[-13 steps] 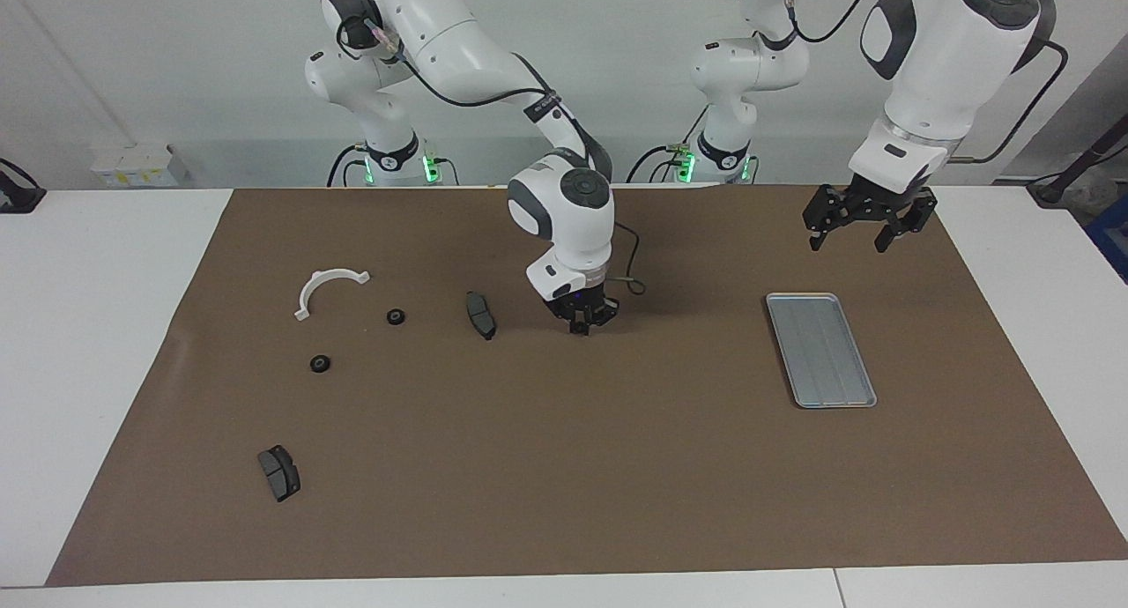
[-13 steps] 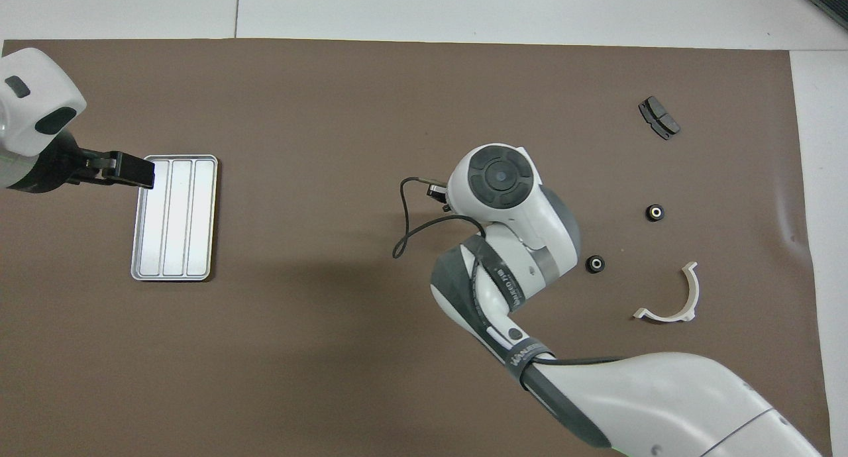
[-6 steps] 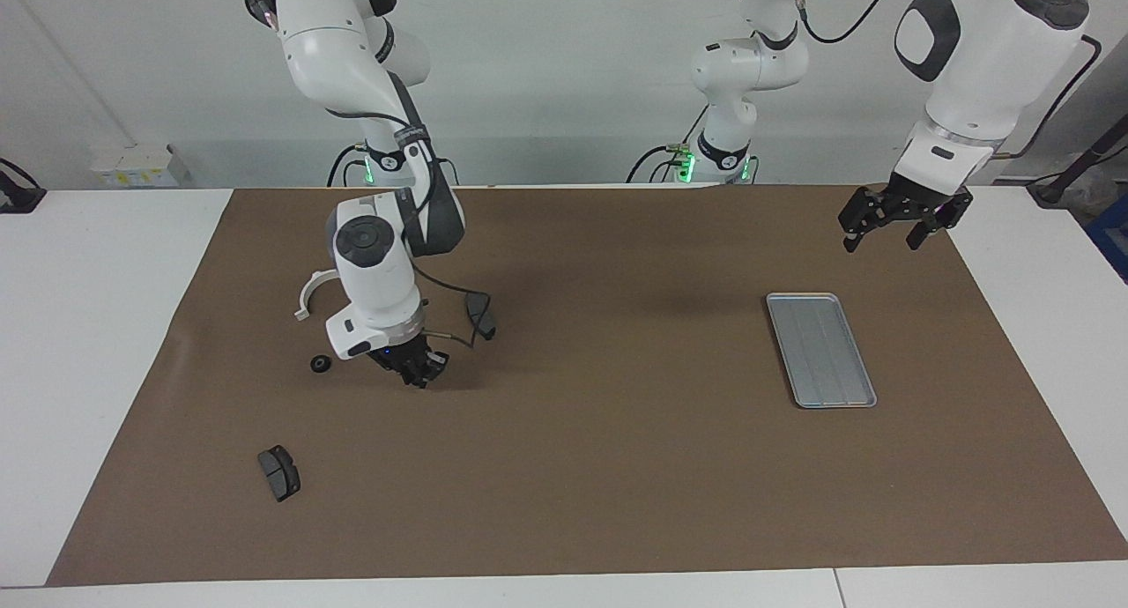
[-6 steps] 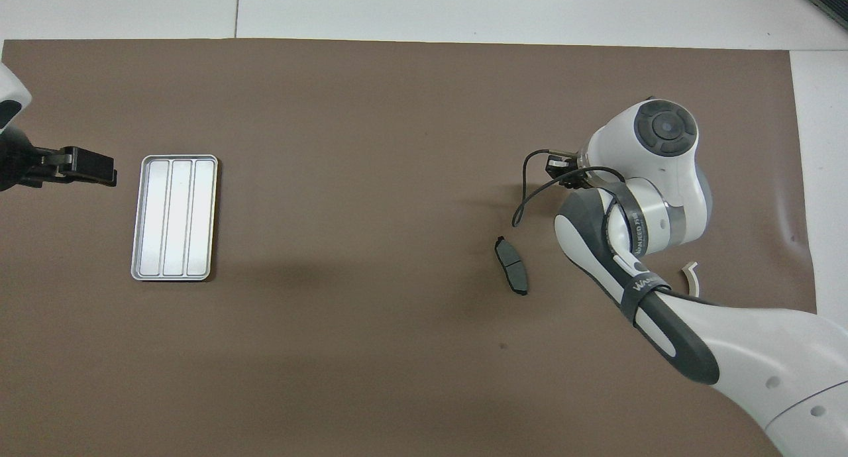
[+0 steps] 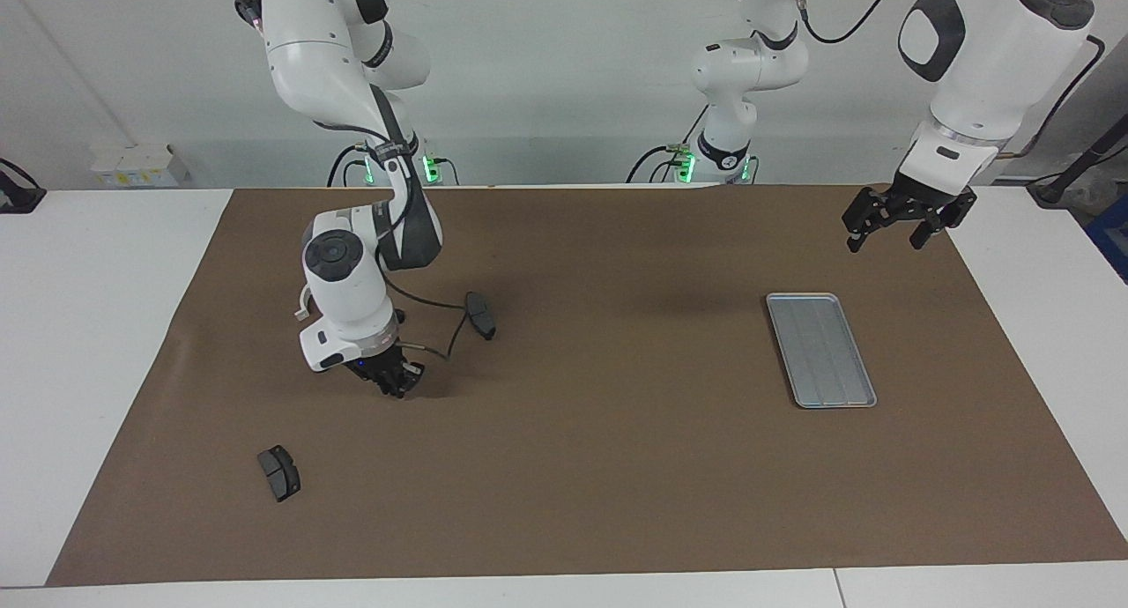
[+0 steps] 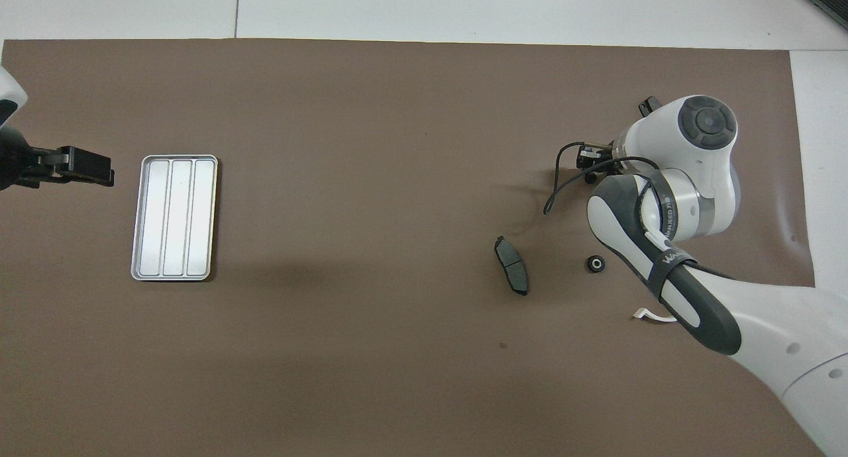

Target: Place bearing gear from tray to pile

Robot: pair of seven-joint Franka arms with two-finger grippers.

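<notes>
While the right gripper (image 5: 394, 382) hangs low over the brown mat (image 5: 582, 467) among the pile's scattered parts, whether its fingers grip a gear cannot be told. One gear (image 6: 595, 264) lies on the mat beside a dark brake pad (image 6: 512, 274); another pad (image 5: 278, 472) lies farther from the robots. The tray (image 5: 820, 349) sits toward the left arm's end. Beside it hovers the left gripper (image 5: 896, 219), fingers spread, holding nothing.

Robotics lab, two white arms (image 5: 352, 53), paper-covered table (image 5: 617, 467), bare wall
</notes>
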